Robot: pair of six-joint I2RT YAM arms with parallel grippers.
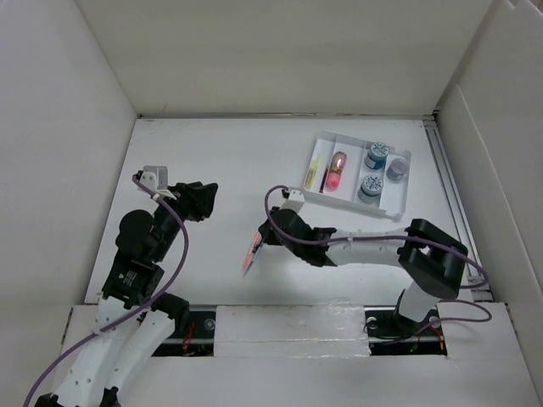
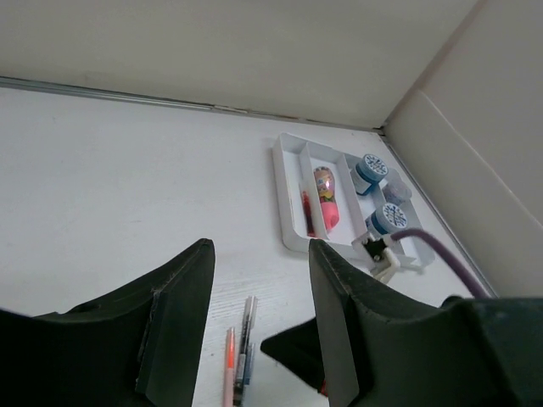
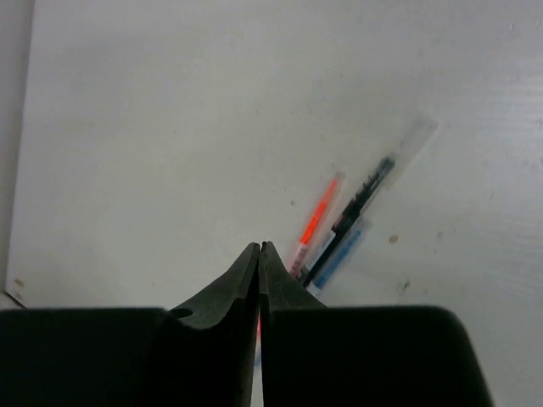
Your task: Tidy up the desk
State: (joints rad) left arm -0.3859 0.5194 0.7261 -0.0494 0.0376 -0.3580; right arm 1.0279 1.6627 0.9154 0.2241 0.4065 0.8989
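Observation:
The desk [image 1: 212,161] is a white tabletop between tall white walls. Three pens [image 1: 251,253] lie together on it near the middle: an orange one [image 3: 316,219], a black one [image 3: 361,203] and a blue one [image 3: 339,252]. My right gripper [image 1: 265,240] is shut, its tips [image 3: 260,246] low over the near ends of the pens. A sliver of red shows in the slit between its fingers; I cannot tell whether it is gripped. My left gripper [image 1: 204,199] is open and empty [image 2: 259,250], to the left of the pens [image 2: 240,352].
A white compartmented tray [image 1: 352,206] sits at the back right, also in the left wrist view [image 2: 284,195]. It holds a pink-and-red doll figure [image 1: 337,170], slim red and yellow items, two blue-capped jars [image 1: 376,156] and a grey cap. Walls close off three sides.

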